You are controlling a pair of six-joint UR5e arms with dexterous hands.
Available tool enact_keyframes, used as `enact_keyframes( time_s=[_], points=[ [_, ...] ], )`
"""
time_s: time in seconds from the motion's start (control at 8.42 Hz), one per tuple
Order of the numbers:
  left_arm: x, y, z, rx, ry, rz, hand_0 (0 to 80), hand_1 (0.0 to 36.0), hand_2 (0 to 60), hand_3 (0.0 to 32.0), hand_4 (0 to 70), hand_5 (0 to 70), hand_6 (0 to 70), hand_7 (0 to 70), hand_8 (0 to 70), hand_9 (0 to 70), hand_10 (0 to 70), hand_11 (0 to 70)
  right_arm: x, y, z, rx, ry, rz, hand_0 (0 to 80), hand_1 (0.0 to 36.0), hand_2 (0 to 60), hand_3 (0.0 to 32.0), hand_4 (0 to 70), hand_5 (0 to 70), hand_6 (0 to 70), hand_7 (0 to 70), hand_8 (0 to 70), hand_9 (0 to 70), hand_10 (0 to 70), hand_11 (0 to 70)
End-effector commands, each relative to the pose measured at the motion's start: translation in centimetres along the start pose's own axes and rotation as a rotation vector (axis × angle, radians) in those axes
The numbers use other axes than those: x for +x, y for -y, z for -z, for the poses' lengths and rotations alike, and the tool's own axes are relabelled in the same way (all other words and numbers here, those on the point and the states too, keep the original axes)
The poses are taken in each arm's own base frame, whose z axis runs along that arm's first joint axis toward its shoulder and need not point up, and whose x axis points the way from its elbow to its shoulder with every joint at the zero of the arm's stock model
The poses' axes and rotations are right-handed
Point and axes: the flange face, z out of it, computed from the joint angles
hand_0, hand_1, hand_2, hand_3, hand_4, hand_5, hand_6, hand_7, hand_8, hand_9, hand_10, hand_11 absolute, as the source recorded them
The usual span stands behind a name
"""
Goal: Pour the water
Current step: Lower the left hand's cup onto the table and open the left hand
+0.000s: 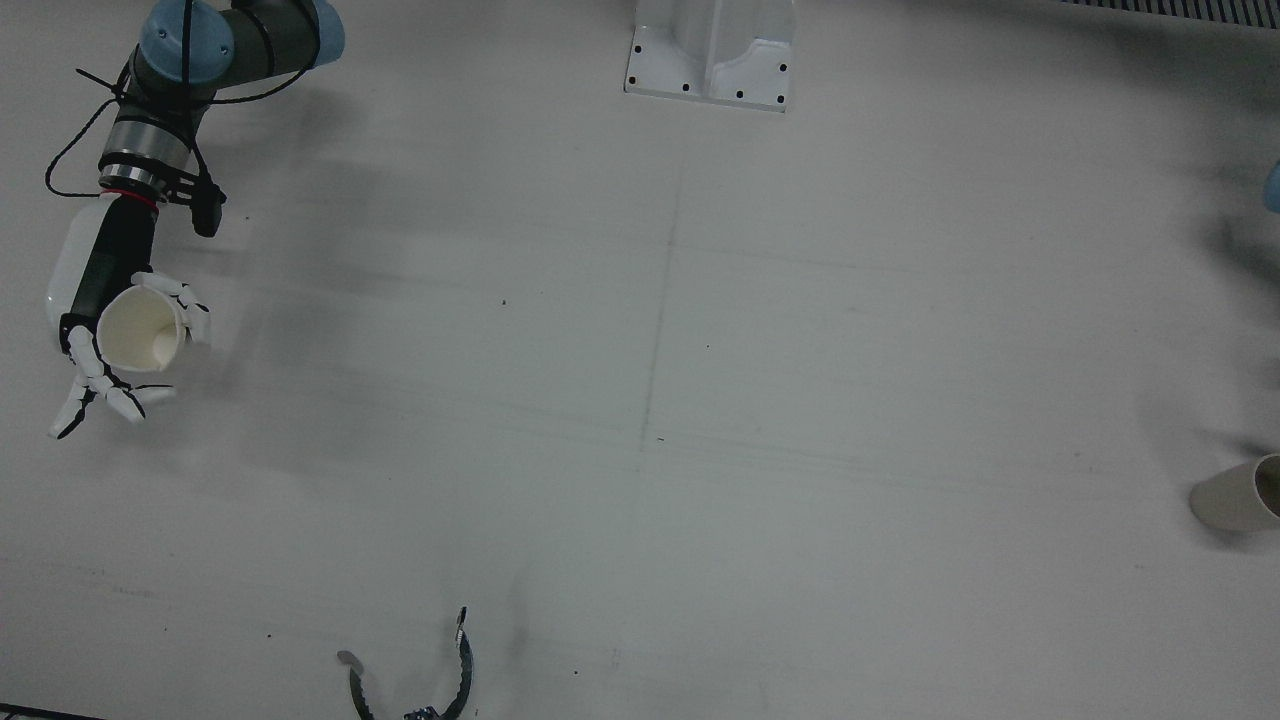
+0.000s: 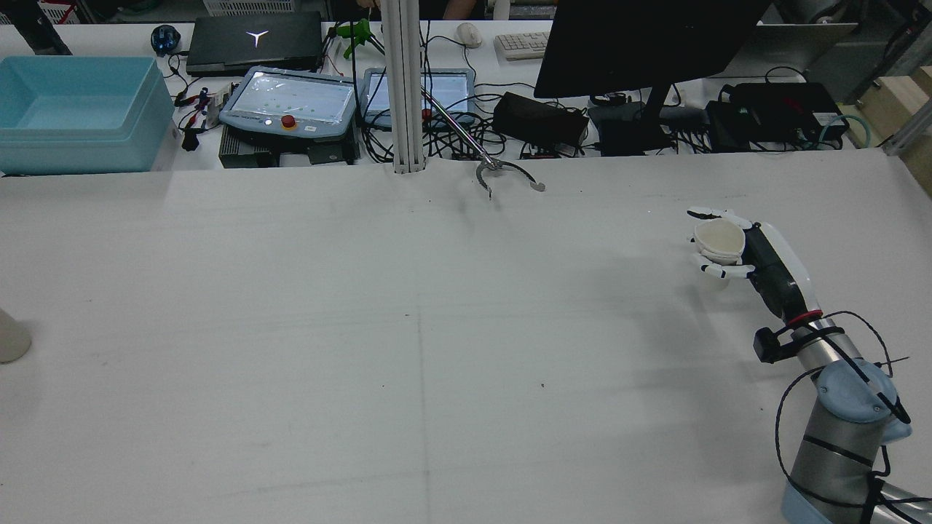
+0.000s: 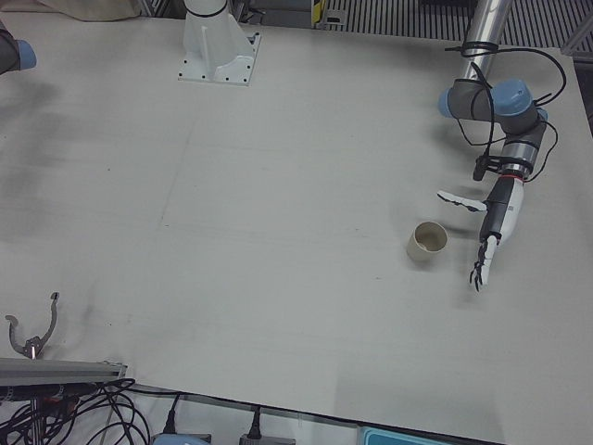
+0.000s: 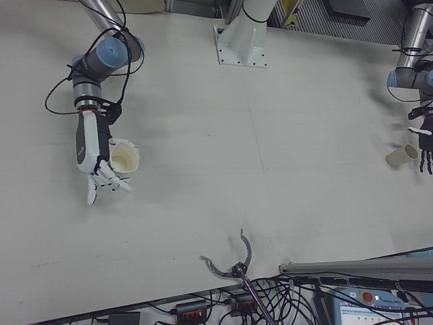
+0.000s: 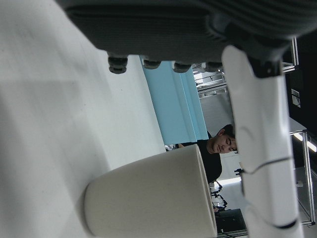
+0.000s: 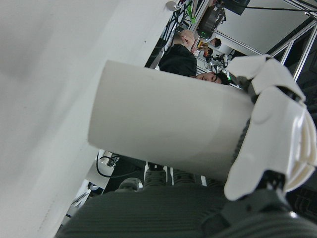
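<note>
Cups: one held, one standing

My right hand (image 4: 101,166) has its fingers (image 1: 185,300) wrapped around a white paper cup (image 1: 143,330), lifted off the surface (image 1: 640,400). My left hand (image 3: 491,232) is spread, holding nothing, just beside the second cup (image 3: 427,243) standing upright there.

White table (image 1: 640,400) bearing a beige cup (image 3: 427,243) standing upright, a white pedestal base (image 1: 710,55), and apparently a metal claw tool (image 1: 410,680) at the edge.
</note>
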Motion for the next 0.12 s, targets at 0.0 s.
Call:
enact_keyframes(
  time_s=[0.0],
  points=[
    [0.82,-0.35,1.03,-0.004,-0.011,0.001,70.8,13.4,0.0,11.6,3.8,0.0,0.0,0.0,0.0,0.0,2.4,6.1,4.46,7.62,0.82,0.001,-0.062,-0.032,53.2,22.0,37.2,0.0,30.1,14.2,45.2,42.1,34.8,41.4,0.5,2.1]
  ],
)
